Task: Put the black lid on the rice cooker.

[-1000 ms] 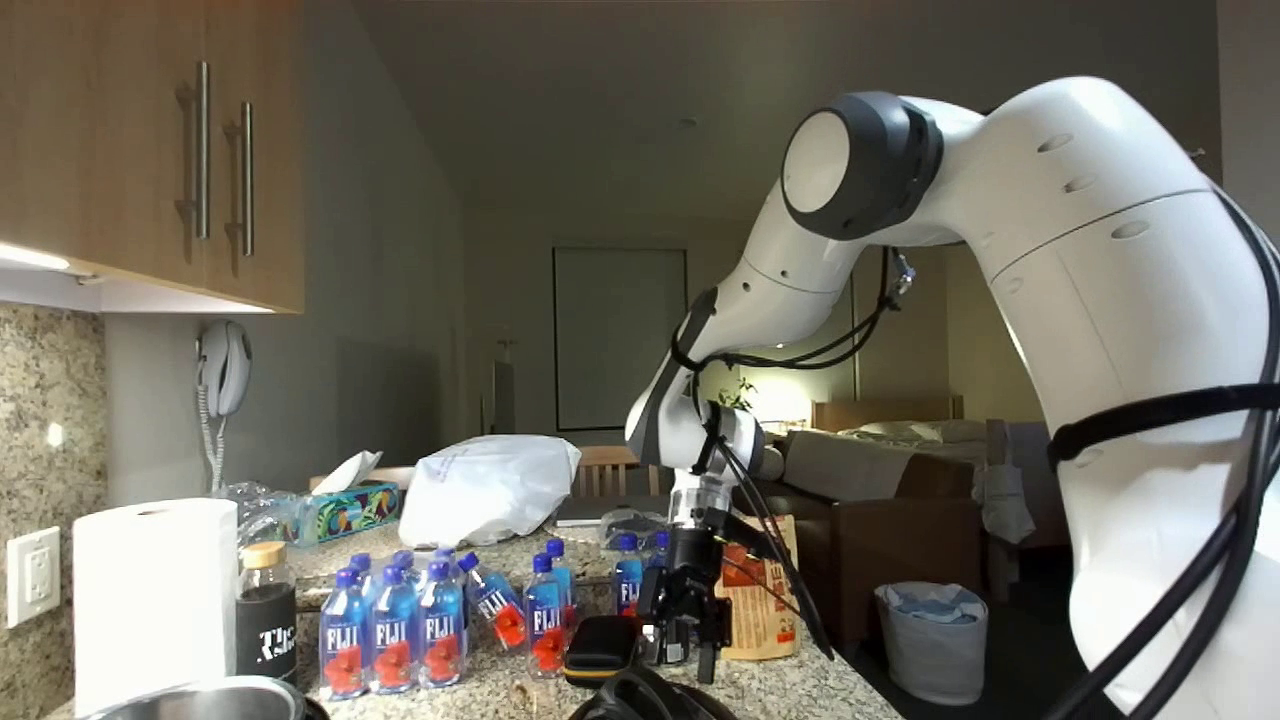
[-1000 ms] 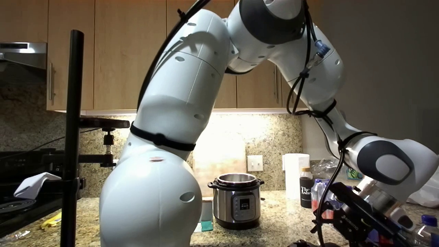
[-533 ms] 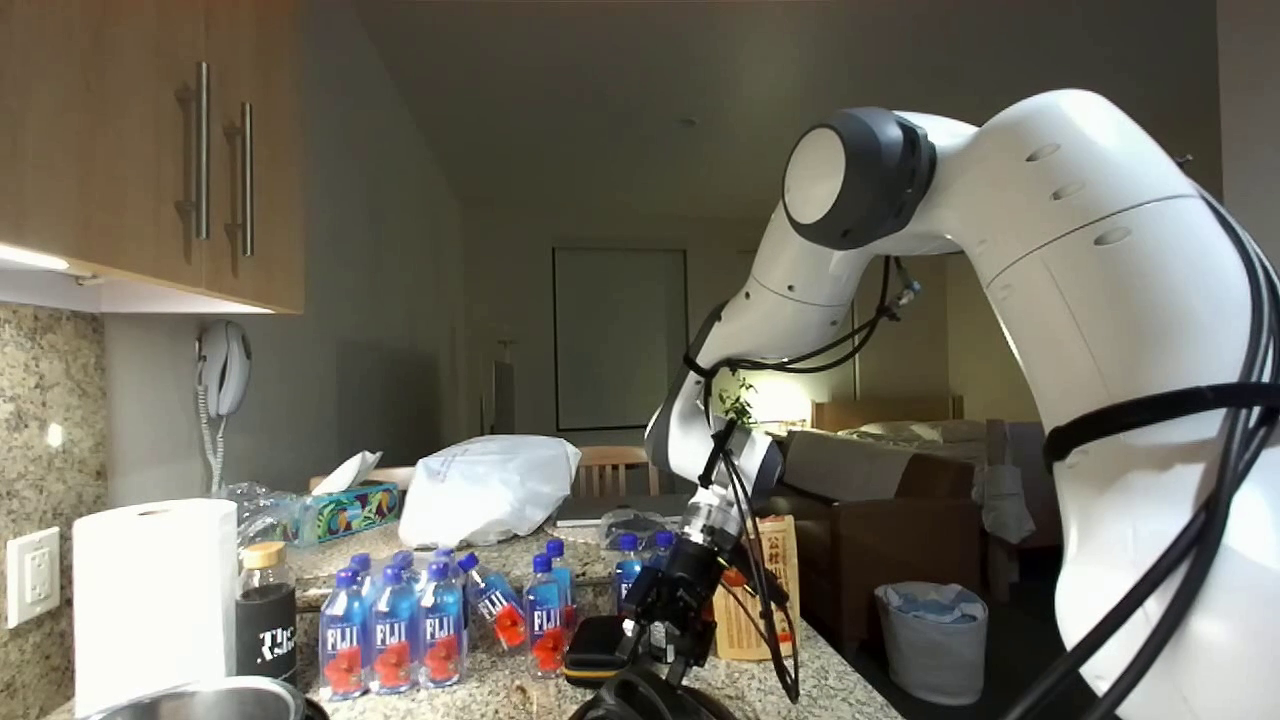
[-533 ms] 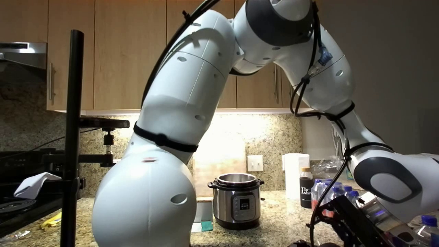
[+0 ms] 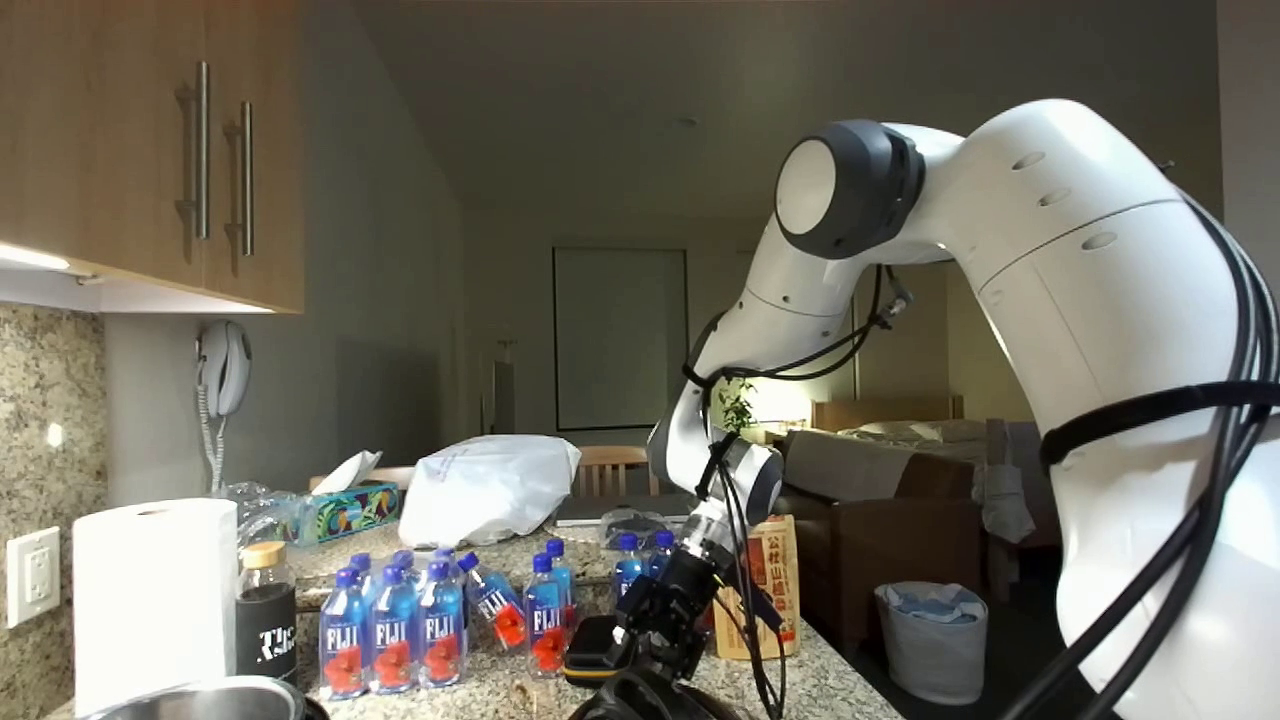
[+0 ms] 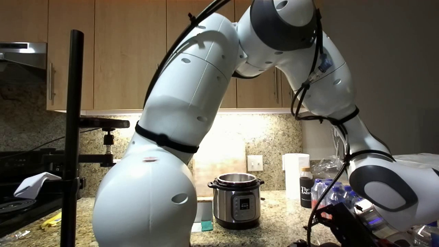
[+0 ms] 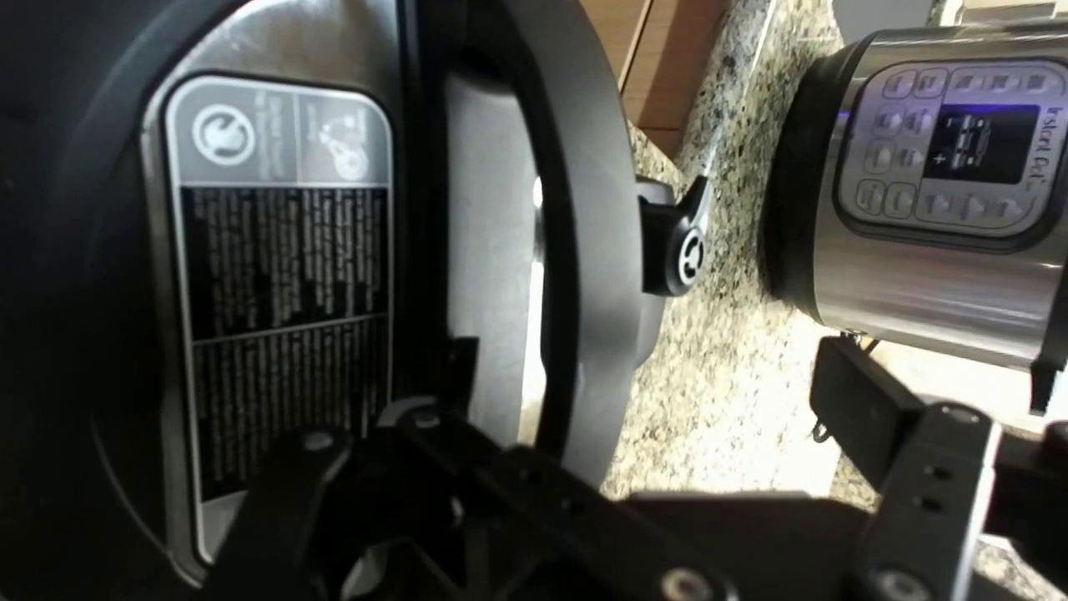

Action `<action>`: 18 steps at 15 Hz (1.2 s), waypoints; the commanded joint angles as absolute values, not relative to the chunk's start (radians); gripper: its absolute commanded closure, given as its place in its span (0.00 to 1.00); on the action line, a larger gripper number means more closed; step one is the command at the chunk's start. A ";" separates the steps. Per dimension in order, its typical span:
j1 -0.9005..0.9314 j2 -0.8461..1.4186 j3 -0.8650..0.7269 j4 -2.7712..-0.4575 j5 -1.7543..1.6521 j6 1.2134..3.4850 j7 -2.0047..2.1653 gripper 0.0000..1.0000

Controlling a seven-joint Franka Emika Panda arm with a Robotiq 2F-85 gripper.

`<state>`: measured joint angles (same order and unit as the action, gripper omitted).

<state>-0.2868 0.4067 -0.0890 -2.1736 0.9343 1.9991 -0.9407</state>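
Note:
The black lid [image 5: 645,700] lies low in front of the bottles in an exterior view, mostly cut off by the lower edge. Only a sliver of it [image 6: 301,244] shows in an exterior view. In the wrist view, the lid [image 7: 75,275] fills the left side, with its arched handle [image 7: 605,275]. My gripper [image 7: 655,367] is open; the handle lies between its spread fingers, and I cannot tell whether they touch. The gripper [image 5: 655,655] is tilted just above the lid. The rice cooker [image 6: 224,206] stands uncovered on the counter; it shows in the wrist view [image 7: 926,288] and as a rim [image 5: 205,697].
Several water bottles [image 5: 392,630] stand behind the lid, one leaning. A black case [image 5: 595,650] and a paper bag [image 5: 775,600] flank the gripper. A dark bottle [image 6: 306,187] and a paper towel roll [image 6: 296,175] stand right of the cooker. A black pole [image 6: 72,137] rises at left.
The arm has come down and the gripper has tilted from near vertical to slanted, its fingers moving toward the lid. The lid and rice cooker have not moved.

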 commanded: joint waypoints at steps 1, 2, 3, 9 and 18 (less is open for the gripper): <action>-0.286 0.413 -0.094 -2.176 0.974 1.998 -0.994 0.00; -0.288 0.413 -0.096 -2.174 0.975 1.993 -0.997 0.00; -0.291 0.412 -0.096 -2.171 0.974 1.983 -1.002 0.00; -0.290 0.394 -0.106 -2.173 0.938 1.929 -1.063 0.00; -0.272 0.413 -0.119 -2.157 0.910 1.929 -1.031 0.00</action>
<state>-0.2853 0.4100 -0.1066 -2.1612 0.9363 1.9398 -1.0359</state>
